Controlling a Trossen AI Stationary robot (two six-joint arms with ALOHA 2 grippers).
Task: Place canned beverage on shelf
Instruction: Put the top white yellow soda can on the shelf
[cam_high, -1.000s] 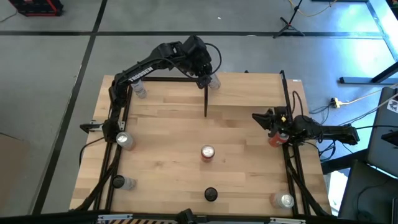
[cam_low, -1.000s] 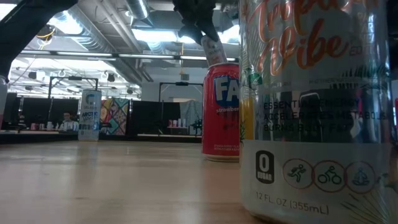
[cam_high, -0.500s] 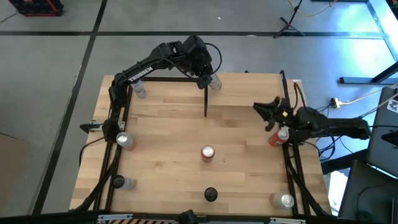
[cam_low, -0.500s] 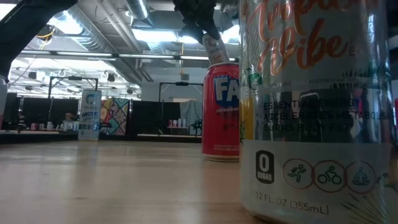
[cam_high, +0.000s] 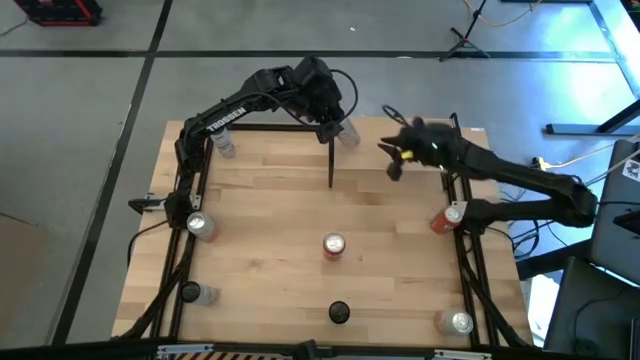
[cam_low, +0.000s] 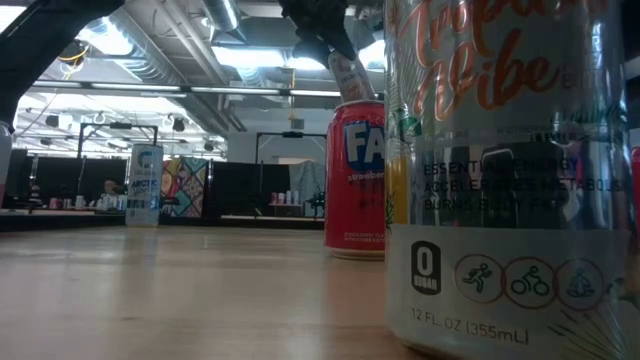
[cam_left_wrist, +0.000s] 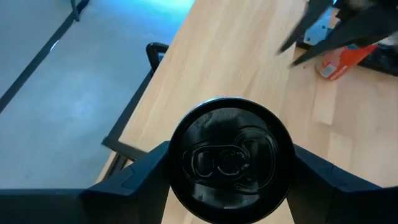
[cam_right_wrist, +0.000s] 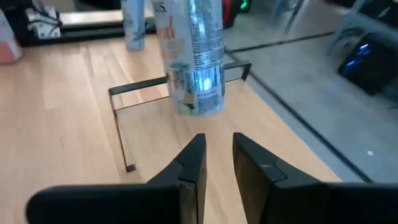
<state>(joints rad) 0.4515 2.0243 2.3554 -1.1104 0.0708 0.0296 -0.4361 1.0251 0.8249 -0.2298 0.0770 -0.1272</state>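
Wood tabletop (cam_high: 270, 210): 1; carries 7 free cans + shelf
cans total: 8; 1 gripped, 7 standing loose
held can (cam_left_wrist: 229, 158): silver w/ print, dark lid up toward L wrist cam; pinched btwn L fingers (cam_left_wrist: 146, 171); sits at table's back edge, straight ahead of R fingertips (cam_right_wrist: 198, 146)
shelf (cam_right_wrist: 140, 86): 1; thin black bar + post show just beyond R fingertips; held can right by the bar; can't tell if can's base touches wood
L gripper (cam_high: 336, 127): clamped on held can, 1 finger each side
R gripper (cam_right_wrist: 217, 138): 2 fingers a little apart, nothing btwn; high over the wood, aimed at held can, not touching it
free cans, far side of L fingers: back-left can (cam_high: 225, 146); 1
free cans, behind R fingers: orange can (cam_high: 446, 218) by R table edge; 1
free cans, well clear of both sets of fingers: red can (cam_high: 333, 245) mid-table; left-edge can (cam_high: 201, 226); front-left can (cam_high: 190, 292); dark-top can (cam_high: 340, 313); front-right can (cam_high: 458, 322); 5
arms: 2; both grippers over table's back half, near each other
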